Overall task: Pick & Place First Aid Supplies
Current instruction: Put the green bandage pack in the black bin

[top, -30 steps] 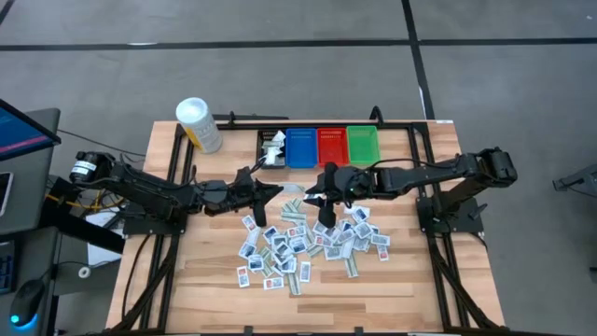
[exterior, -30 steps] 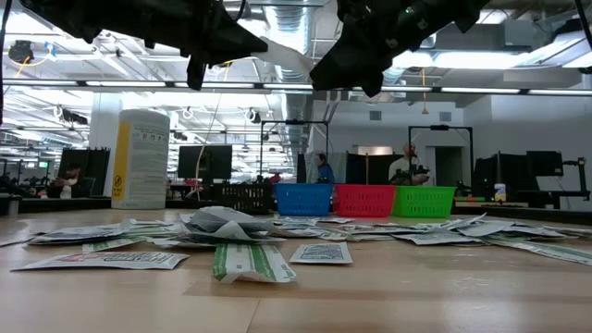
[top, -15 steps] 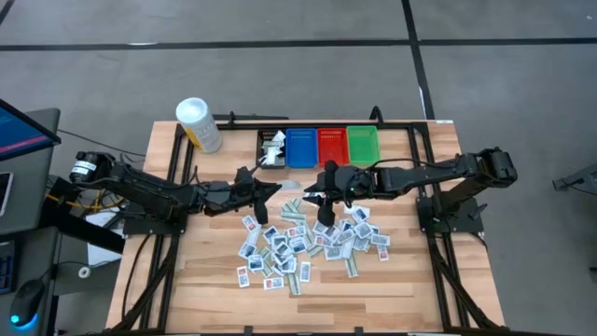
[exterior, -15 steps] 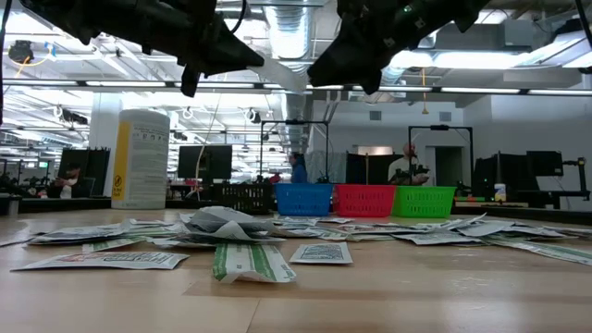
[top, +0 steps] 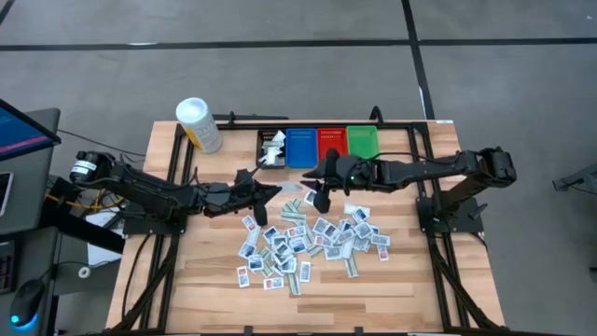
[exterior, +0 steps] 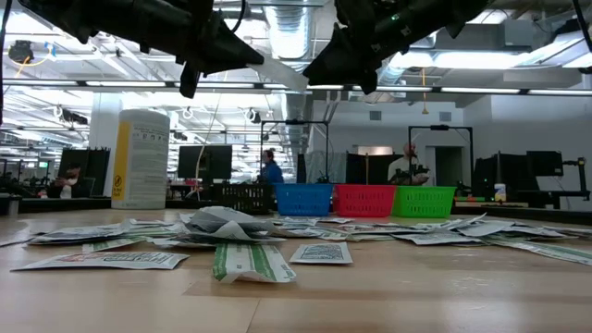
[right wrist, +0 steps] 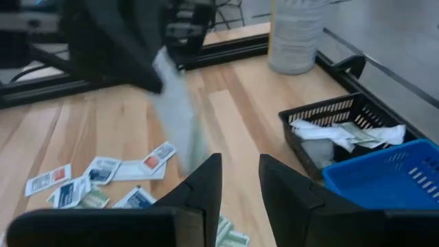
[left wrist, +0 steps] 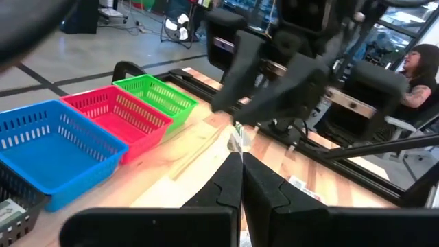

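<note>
White tub (top: 198,123) with a yellow label stood at the far left corner of the wooden table (top: 410,280), clear of the work.

1. Left gripper (top: 269,191) hung above the table just short of the bins, fingers pressed together, pinching 1 pale packet (right wrist: 175,103) by an edge. The packet drooped limp from the tips, toward the right arm.
2. Black bin (top: 262,140) already held a few packets. Blue bin (top: 300,147), red bin (top: 331,145) and green bin (top: 362,143) sat touching in a row to its right.
3. Right gripper (top: 321,198) hovered just beside the left one, over the far edge of the pile of packets (top: 308,243). Its fingers were slightly spread with nothing between them.

Risks, as judged:
- Edge grip on a floppy packet: a quick swing could let it slip and fall outside the bins.
- The 2 grippers were close, so either moving sideways could knock the other or brush the hanging packet loose.
- Bins sat tight together, so a release off-centre could land it in the wrong 1.
- Overlapping pile: the right gripper might lift 2 at once.
</note>
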